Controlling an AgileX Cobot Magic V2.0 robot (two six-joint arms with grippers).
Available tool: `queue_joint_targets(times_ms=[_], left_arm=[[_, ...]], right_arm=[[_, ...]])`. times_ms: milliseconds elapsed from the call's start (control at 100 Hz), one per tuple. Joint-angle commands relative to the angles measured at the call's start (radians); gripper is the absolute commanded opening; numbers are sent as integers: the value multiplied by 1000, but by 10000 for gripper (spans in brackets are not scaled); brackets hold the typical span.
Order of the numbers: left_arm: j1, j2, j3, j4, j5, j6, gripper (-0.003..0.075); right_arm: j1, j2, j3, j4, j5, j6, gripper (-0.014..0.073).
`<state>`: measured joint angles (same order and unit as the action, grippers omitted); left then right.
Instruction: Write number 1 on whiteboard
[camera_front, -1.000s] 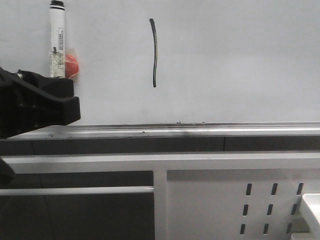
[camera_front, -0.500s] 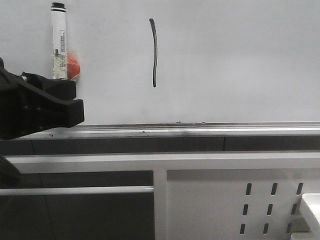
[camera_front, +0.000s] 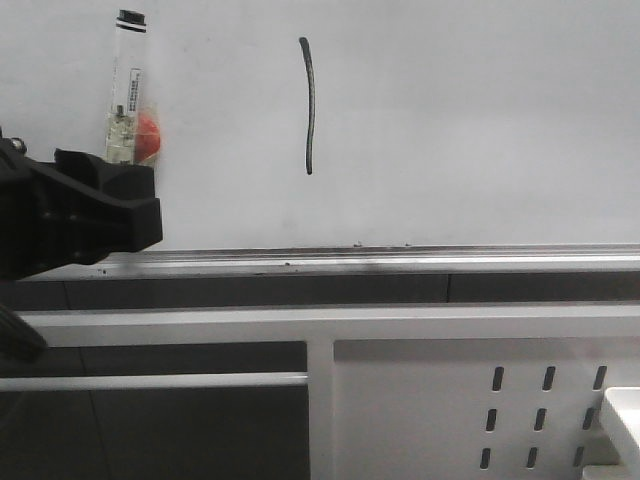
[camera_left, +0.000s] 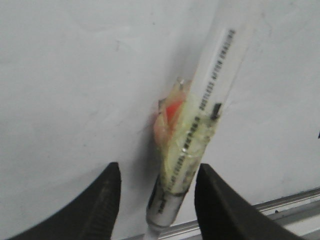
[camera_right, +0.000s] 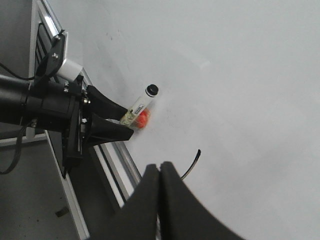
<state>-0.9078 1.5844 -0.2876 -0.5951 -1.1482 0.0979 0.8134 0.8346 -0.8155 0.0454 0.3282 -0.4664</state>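
- Whiteboard (camera_front: 480, 120) fills the upper part of the front view, glossy white, with a grey metal rail (camera_front: 400, 262) along its lower edge.
- Number 1 (camera_front: 309, 105) stands on the whiteboard as a thin dark stroke, slightly curved, upright, well above the rail and to the right of the marker pen (camera_front: 125, 90).
- The marker pen is a clear tube with a black cap at its upper end, tilted slightly to the right, against or just off the whiteboard surface; contact cannot be told.
- An orange-red blob (camera_front: 148, 128) under yellowish tape sits on the pen's lower half, on the side facing the number 1.
- The left tool (camera_left: 157, 200) has its 2 black fingers (camera_left: 105, 200) spread to either side of the pen's lower end; in the left wrist view a gap shows between each finger and the tube, so the tool stands open around the pen rather than clamped on it.
- In the front view the left tool's black body (camera_front: 70, 215) sits just below the pen, overlapping the rail.
- The right tool (camera_right: 160, 200) is well apart from the pen, its 2 dark fingers pressed together with nothing between them.
- Below the rail runs a white metal frame (camera_front: 460, 400) with rows of slots.
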Motion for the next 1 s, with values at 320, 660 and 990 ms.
queue_joint_targets(times_ms=[320, 660, 990], left_arm=[[1, -154, 101, 91, -214, 0, 335], [1, -424, 244, 159, -214, 129, 75], [1, -545, 326, 157, -180, 181, -20]], right_arm=[[-9, -49, -24, -27, -65, -1, -50], [-9, -235, 36, -38, 11, 9, -49], [-9, -533, 479, -45, -169, 164, -50]])
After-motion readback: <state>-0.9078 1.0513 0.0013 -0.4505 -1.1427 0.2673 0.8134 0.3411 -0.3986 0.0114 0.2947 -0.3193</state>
